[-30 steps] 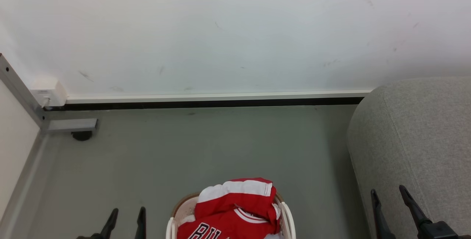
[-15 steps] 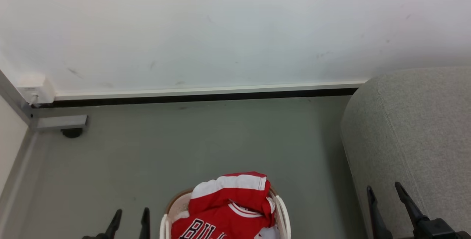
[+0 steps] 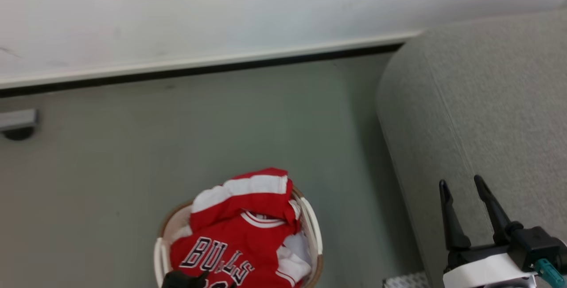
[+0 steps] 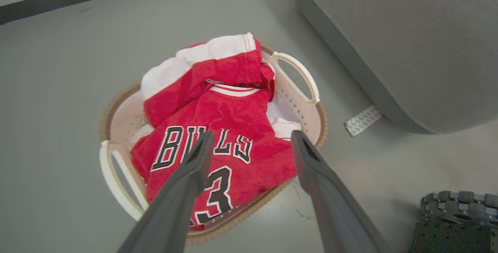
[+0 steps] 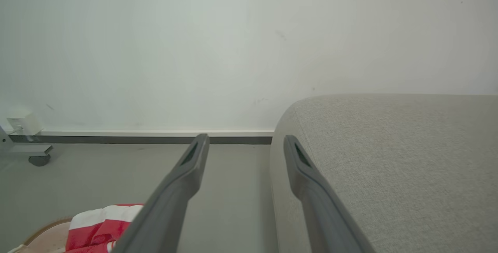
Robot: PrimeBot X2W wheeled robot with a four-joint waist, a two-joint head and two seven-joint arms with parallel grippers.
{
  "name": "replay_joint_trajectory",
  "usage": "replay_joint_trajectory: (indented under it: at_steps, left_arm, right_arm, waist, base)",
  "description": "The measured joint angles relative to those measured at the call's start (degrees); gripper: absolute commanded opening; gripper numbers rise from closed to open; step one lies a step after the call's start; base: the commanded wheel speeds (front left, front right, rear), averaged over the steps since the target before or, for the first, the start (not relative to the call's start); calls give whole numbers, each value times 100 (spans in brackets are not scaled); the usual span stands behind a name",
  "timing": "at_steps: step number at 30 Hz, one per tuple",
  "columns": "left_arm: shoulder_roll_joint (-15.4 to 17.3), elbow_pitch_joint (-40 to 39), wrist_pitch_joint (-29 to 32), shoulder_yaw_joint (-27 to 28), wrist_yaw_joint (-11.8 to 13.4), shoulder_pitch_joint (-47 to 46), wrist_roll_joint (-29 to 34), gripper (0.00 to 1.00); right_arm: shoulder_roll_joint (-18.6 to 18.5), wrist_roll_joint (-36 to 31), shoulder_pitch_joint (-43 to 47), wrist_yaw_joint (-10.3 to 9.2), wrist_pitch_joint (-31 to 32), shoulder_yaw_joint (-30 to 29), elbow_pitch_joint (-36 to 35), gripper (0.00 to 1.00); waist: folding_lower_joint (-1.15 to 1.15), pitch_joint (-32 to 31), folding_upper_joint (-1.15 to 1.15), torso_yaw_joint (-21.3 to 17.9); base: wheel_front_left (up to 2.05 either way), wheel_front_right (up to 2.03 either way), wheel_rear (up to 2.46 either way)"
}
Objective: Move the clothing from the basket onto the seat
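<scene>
The cream basket point(image 4: 296, 70) stands on the floor, holding the clothing: a red jersey point(image 4: 233, 113) with black lettering and, behind it, a red piece with a wide white band point(image 4: 202, 56). My left gripper point(image 4: 253, 134) is open, still well above and short of the jersey, and its dark tip point(image 3: 181, 279) shows at the basket's point(image 3: 311, 219) near edge. The jersey point(image 3: 230, 246) and banded piece point(image 3: 241, 188) fill the basket. My right gripper point(image 3: 460, 181) is open and empty over the grey seat's point(image 3: 487, 102) left edge. In the right wrist view it point(image 5: 245, 139) points at the wall, seat point(image 5: 389, 159) to its right.
A white wall with a dark skirting strip point(image 3: 199, 68) runs behind the bare grey floor. A furniture foot point(image 3: 17, 130) sits at far left. A patterned pale strip point(image 4: 362, 120) lies by the seat's base point(image 4: 408, 31), and a black treaded wheel point(image 4: 455, 222) is at lower right.
The head camera has tilted down and turned, so basket and seat sit higher and nearer. My left gripper has left the lower left and come towards the basket. More of the right gripper shows.
</scene>
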Motion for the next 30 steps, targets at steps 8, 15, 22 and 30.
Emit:
replay_joint_trajectory:
  at_steps: [8, 15, 22, 30]
  left_arm:
    - [483, 813, 925, -1251, 0, -788, -560, 100]
    - [871, 1179, 1313, -1808, 0, -1127, -945, 100]
    - [1020, 1590, 1228, -1941, 0, -1423, -1095, 100]
    - [994, 2015, 1116, -2011, 58, -1780, -1038, 16]
  right_arm:
    - [0, 367, -319, 0, 0, 97, -111, 100]
    - [-5, 712, -522, -1, 0, 62, -229, 100]
    - [-3, 879, -675, 0, 0, 33, -322, 100]
    - [-3, 946, -775, -1, 0, 21, -383, 100]
  waist:
    - [1, 620, 0, -506]
    - [1, 1116, 0, -945]
    - [0, 1598, 0, -1272]
    - [0, 2055, 0, -1452]
  base:
    - [0, 0, 0]
    - [0, 0, 0]
    - [0, 0, 0]
    - [0, 0, 0]
